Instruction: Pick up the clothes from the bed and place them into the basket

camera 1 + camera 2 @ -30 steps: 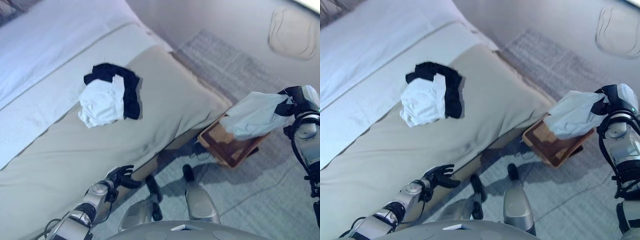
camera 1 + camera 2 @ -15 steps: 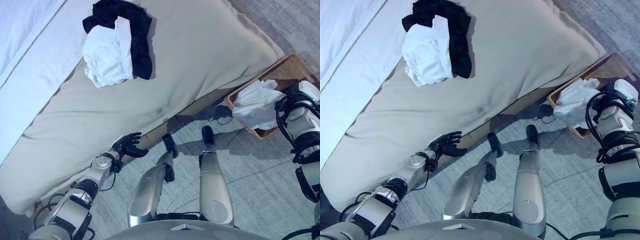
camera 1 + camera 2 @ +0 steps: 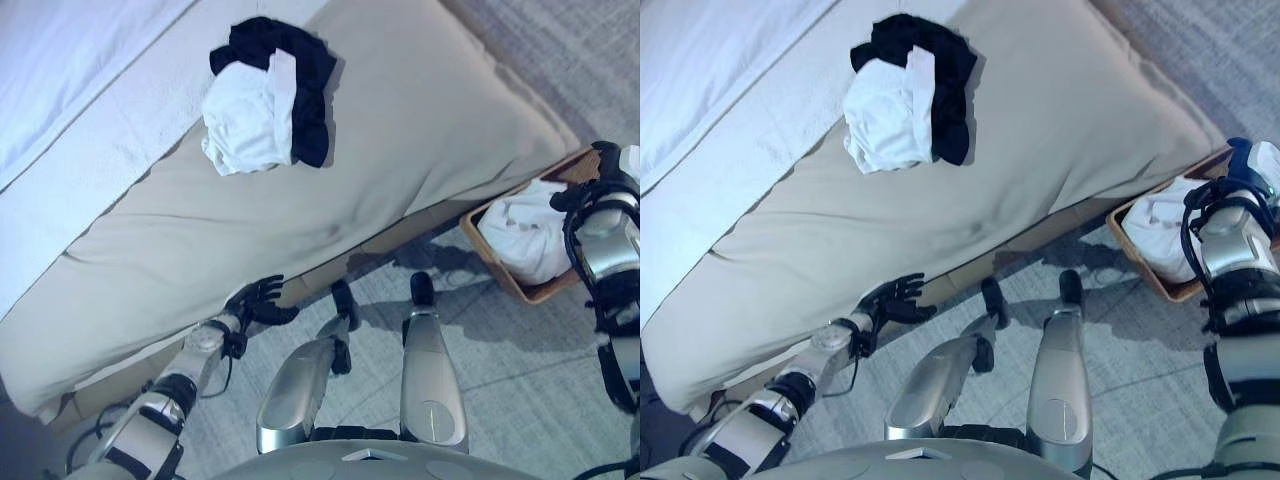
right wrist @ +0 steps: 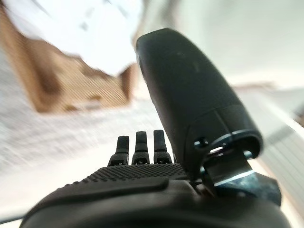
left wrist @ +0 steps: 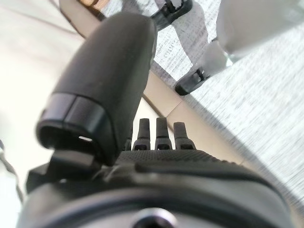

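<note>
A white garment [image 3: 247, 128] lies on a black garment [image 3: 305, 85] on the beige bed cover [image 3: 420, 120]. A brown wicker basket [image 3: 532, 296] stands on the floor at the bed's right corner, with a white cloth [image 3: 525, 238] lying in it. My right hand [image 3: 604, 172] is at the basket's far side, just past the cloth. In the right wrist view its fingers [image 4: 137, 142] are straight and empty, with the cloth [image 4: 71, 28] and the basket [image 4: 57, 85] beyond them. My left hand [image 3: 258, 300] is open and empty, low by the bed's near edge.
A white sheet [image 3: 70, 70] covers the far left part of the bed. Grey carpet [image 3: 520, 380] lies around the basket and along the bed's side. The bed's wooden base [image 5: 199, 118] shows past my left hand.
The camera has tipped down and shifted. My right hand lowered the white cloth into the basket and let go of it. The left hand stays by the bed's edge.
</note>
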`<state>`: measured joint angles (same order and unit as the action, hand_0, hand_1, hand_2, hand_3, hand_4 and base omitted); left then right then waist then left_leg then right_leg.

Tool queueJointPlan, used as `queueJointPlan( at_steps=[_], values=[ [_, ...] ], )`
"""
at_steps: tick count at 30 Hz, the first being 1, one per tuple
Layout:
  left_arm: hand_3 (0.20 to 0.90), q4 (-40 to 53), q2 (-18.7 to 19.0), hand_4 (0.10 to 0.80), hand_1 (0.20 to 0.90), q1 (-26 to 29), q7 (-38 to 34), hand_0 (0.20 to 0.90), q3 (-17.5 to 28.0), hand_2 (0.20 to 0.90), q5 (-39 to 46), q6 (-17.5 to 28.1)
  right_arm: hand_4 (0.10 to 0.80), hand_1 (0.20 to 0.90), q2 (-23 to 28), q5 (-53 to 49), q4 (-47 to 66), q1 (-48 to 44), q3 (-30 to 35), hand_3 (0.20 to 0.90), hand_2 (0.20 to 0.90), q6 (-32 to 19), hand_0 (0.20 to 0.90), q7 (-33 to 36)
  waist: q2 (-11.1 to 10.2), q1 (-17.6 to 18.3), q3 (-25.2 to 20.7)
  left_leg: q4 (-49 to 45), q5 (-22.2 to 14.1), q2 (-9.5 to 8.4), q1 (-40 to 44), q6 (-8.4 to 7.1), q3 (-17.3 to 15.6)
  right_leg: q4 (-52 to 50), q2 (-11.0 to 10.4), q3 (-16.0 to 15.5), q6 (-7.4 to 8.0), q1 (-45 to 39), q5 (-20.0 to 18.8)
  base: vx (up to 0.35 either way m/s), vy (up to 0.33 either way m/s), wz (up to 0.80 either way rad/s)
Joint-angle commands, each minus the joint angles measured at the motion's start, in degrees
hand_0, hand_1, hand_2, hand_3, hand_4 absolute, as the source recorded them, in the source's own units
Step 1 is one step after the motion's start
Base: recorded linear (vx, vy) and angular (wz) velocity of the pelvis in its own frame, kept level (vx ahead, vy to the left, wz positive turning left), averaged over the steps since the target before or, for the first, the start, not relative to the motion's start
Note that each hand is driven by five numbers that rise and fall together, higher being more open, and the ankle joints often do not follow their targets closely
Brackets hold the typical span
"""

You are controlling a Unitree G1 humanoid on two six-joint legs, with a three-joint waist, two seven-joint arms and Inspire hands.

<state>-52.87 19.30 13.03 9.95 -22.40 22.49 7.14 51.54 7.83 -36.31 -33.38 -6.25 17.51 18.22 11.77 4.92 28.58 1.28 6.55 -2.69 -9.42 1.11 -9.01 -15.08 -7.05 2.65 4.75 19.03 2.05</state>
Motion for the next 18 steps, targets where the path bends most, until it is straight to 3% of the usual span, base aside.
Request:
queueJointPlan(
  at_steps=[1,6,11,15,18],
  values=[
    [0.9,-3.12,2.76,0.8,0.9,-4.81,-2.21,0.9,6.14,0.9,0.21,-0.74,0.8,0.9,4.23,2.38,17.38,3.67,5.88,0.9,0.9,-3.47,0.9,1.57,-8.73,0.43,-6.46,-5.16,-8.05,-0.36,1.98,-0.15,3.07,6.76,1.93,-4.02,-2.91,-7.48,-1.89,0.199,0.082,0.03],
    [0.9,-6.93,0.91,0.8,0.9,-9.55,-2.01,0.9,10.18,0.9,-2.0,-1.38,0.8,0.9,4.07,1.83,24.63,7.23,7.49,0.9,0.9,-8.32,0.9,-10.81,-12.2,-1.69,-12.83,-3.03,-8.54,-0.19,6.01,-0.09,4.6,10.92,2.3,-5.27,-1.94,-12.55,-3.07,0.206,0.136,0.03],
    [0.9,-10.73,-0.52,0.8,0.9,-11.6,-1.52,0.9,10.8,0.9,-4.11,-0.43,0.8,0.9,2.57,3.25,21.59,2.9,1.92,0.9,0.9,-11.25,0.9,-17.78,-14.93,-5.91,-17.17,-4.56,-9.85,-0.95,6.89,0.42,5.74,13.46,1.29,-7.73,-1.39,-15.35,-4.32,0.207,0.152,0.26],
    [0.9,-11.96,-0.15,0.8,0.9,-11.28,-1.06,0.9,9.89,0.9,-5.55,0.05,0.8,0.9,0.79,4.68,16.36,-3.23,-4.19,0.9,0.9,-10.75,0.9,-18.8,-16.34,-9.37,-17.02,-6.81,-10.91,-1.24,6.05,1.07,7.08,13.01,0.43,-10.4,-1.11,-16.4,-4.14,0.15,0.074,0.38],
    [0.9,-11.5,2.41,0.8,0.9,-8.69,-0.79,0.9,8.14,0.9,-5.82,-0.52,0.8,0.9,-2.36,4.92,8.21,-12.78,-11.91,0.9,0.9,-8.91,0.9,-14.98,-18.05,-13.37,-14.41,-8.65,-11.05,-1.64,3.2,1.73,9.97,11.24,-0.05,-13.06,-1.08,-15.66,-3.52,0.039,-0.014,0.55]
  ],
)
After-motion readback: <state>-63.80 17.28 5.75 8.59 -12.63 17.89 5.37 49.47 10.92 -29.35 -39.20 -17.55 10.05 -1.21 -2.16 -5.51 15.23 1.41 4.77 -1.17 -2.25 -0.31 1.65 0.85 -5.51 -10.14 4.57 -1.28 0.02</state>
